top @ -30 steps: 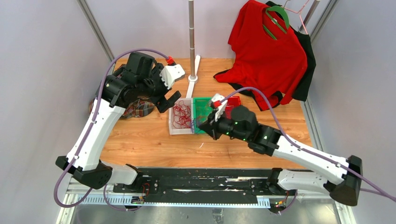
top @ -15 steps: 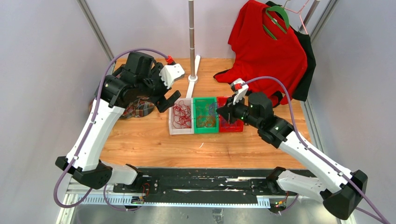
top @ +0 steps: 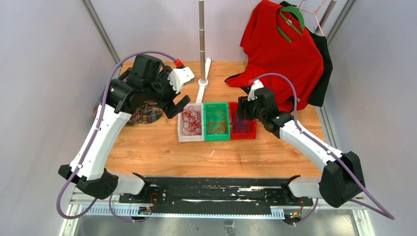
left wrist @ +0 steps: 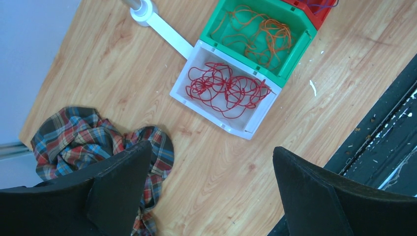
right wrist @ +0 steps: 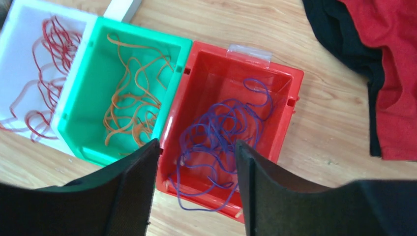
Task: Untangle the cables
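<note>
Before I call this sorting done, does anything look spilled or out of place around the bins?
A loop of the purple cables appears to droop over the near rim of the red bin, not fully inside. A crumpled plaid cloth lies near the table's left edge.

We see a wooden table (top: 147,147) with three bins touching in a row: white (top: 180,125) on the left, green (top: 216,138) in the middle, red (top: 243,137) on the right. A plaid cloth (top: 145,115) lies crumpled near the table's left edge. A red shirt (top: 280,54) on a green hanger (top: 299,17) drapes onto the far right corner, over a black garment (top: 322,73). A grey pole (top: 202,34) rises from a white foot (top: 203,81) behind the bins
</note>
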Motion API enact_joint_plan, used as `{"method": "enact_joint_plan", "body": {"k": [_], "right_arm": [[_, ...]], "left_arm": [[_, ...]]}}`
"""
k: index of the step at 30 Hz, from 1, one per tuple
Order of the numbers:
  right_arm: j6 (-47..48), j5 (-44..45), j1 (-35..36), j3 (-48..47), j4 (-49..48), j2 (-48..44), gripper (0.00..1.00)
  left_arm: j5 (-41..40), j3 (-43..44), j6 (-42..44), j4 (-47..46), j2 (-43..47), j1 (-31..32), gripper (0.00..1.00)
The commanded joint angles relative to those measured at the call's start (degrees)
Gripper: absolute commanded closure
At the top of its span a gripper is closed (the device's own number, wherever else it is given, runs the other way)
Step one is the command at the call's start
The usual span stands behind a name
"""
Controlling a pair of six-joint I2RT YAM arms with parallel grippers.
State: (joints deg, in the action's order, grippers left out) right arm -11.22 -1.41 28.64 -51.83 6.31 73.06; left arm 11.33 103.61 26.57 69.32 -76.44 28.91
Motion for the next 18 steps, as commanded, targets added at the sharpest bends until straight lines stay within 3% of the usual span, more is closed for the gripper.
{"method": "enact_joint_plan", "body": {"k": [1, 6, 9, 13, 18], "right_arm": [[1.27, 4.55, -0.87, -3.86, -0.23, -1.28, 0.34], [0.94, 12.59, -1.47, -1.4, 1.36, -6.8, 0.31], [-1.38, 24.97, -3.44, 2.48, 0.43, -11.03, 0.3], [-3.91, 45.44, -6.82, 11.66, -3.27, -16.04, 0.29], [-0.78, 51.55, -14.54, 22.57, -11.12, -16.94, 0.29]], "left_arm": [[-0.53, 0.02, 0.18, -0.1, 0.53, -1.28, 0.02], [2.74, 2.14, -2.07, -1.17, -2.05, -7.63, 0.02], [3.89, -2.32, -4.47, -6.77, -1.7, -12.45, 0.02], [4.36, -22.85, -9.49, -26.38, 4.09, -18.94, 0.02], [6.33, -49.37, -17.68, -58.14, 10.43, -27.47, 0.02]]}}
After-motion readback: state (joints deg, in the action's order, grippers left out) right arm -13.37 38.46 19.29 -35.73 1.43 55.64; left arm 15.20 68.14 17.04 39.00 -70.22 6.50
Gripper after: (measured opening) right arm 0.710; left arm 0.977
